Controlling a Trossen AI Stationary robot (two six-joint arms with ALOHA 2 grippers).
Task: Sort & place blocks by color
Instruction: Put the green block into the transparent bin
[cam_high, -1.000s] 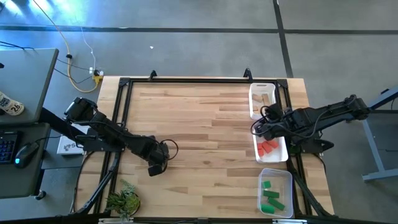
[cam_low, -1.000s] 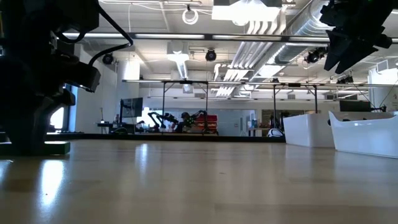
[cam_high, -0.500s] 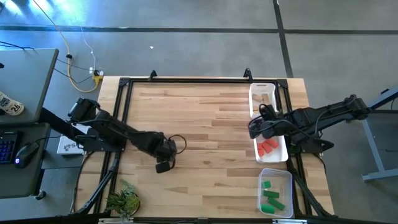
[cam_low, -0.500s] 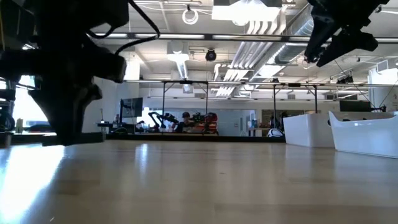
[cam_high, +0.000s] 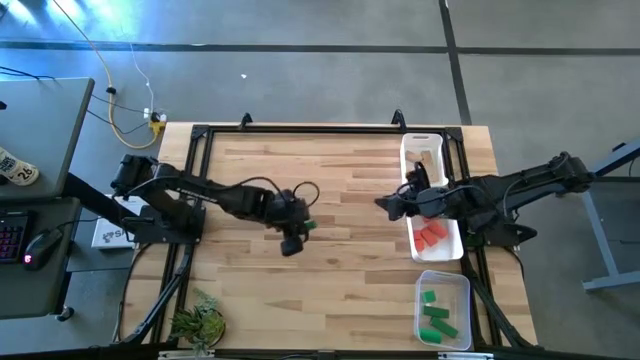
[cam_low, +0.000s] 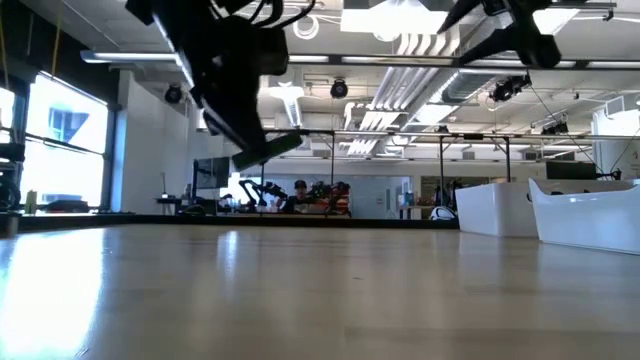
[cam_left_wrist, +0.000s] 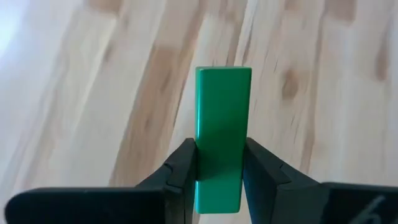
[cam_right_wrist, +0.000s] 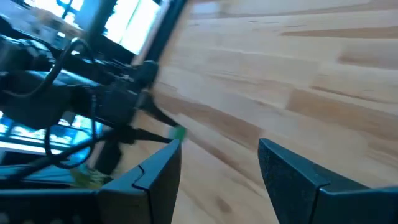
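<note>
When I look down from high above, my left gripper is over the middle of the wooden table, and a bit of green block peeks out of it. My right gripper reaches in from the other side, just beside the two white trays, one with tan blocks and one with red blocks in it. Green blocks lie in the clear tray near the front corner, so most of the sorting looks done to me. From table height, I see the green block up in the air, not on the wood. Past my left wrist, my two fingers squeeze the green block tight on both sides. Past my right wrist, my fingers are half open and hold nothing. I think this green one goes to the clear tray next.
</note>
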